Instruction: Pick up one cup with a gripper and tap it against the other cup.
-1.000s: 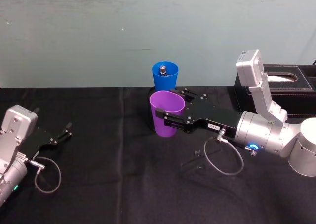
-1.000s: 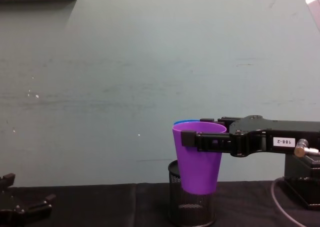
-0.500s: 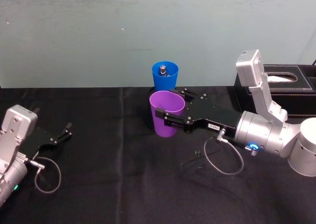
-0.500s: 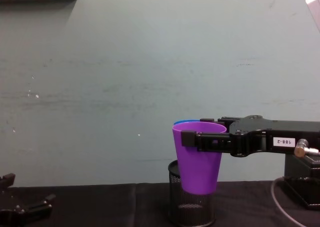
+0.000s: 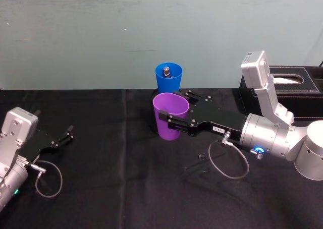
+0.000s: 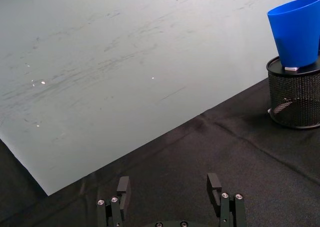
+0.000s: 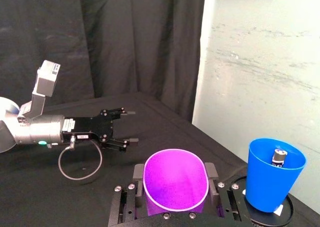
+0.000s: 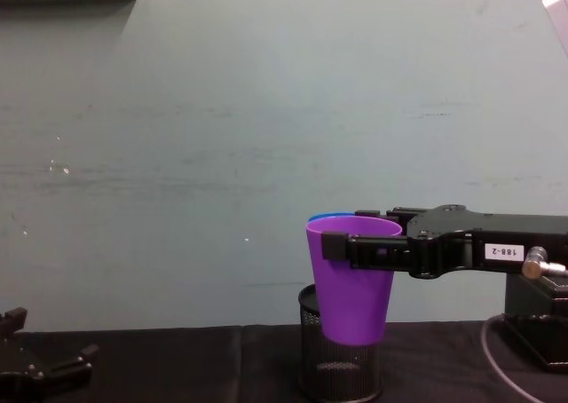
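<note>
My right gripper [image 5: 170, 108], long and black with a white number label [image 8: 503, 252], is shut on the purple cup [image 5: 170, 120] and holds it upright above the table. In the right wrist view the fingers [image 7: 138, 176] clamp the purple cup [image 7: 175, 184] on both sides near its rim. The blue cup [image 5: 168, 76] stands just behind it on a black wire-mesh pen holder [image 8: 342, 372], with a small gap between blue cup [image 7: 274, 174] and purple one. A small metal object lies inside the blue cup. My left gripper [image 5: 64, 135] rests open at the far left, nothing between its fingers.
A black tissue box [image 5: 292, 90] stands at the back right by the wall. A grey cable loop [image 5: 229, 163] hangs under the right wrist. Black cloth covers the table [image 5: 126, 188], and a pale wall rises close behind the cups.
</note>
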`<action>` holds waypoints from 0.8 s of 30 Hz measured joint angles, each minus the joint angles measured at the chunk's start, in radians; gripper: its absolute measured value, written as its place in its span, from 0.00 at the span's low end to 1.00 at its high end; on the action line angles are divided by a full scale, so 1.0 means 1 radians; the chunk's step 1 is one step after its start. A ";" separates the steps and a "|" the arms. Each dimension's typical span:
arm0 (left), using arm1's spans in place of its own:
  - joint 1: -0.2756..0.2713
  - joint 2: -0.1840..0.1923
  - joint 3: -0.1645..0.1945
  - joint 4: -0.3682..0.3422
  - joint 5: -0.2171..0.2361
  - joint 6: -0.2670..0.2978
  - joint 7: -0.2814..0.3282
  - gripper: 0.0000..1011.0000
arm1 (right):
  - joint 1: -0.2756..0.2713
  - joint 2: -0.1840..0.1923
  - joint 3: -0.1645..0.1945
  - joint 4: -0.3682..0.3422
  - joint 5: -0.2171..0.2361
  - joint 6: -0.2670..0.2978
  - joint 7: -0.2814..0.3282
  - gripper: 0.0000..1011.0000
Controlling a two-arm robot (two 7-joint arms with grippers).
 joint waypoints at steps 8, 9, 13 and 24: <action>0.000 0.000 0.000 0.000 0.000 0.000 0.000 0.99 | 0.000 0.000 0.000 0.000 0.000 0.000 0.000 0.72; 0.000 0.000 0.000 0.000 0.000 0.000 0.000 0.99 | 0.000 0.000 0.000 0.000 0.000 0.000 0.000 0.72; 0.000 0.000 0.000 0.000 0.000 0.000 0.000 0.99 | 0.000 0.000 0.000 0.000 0.000 0.000 0.000 0.72; 0.000 0.000 0.000 0.000 0.000 0.000 0.000 0.99 | 0.000 0.000 0.000 0.000 0.000 0.000 0.000 0.72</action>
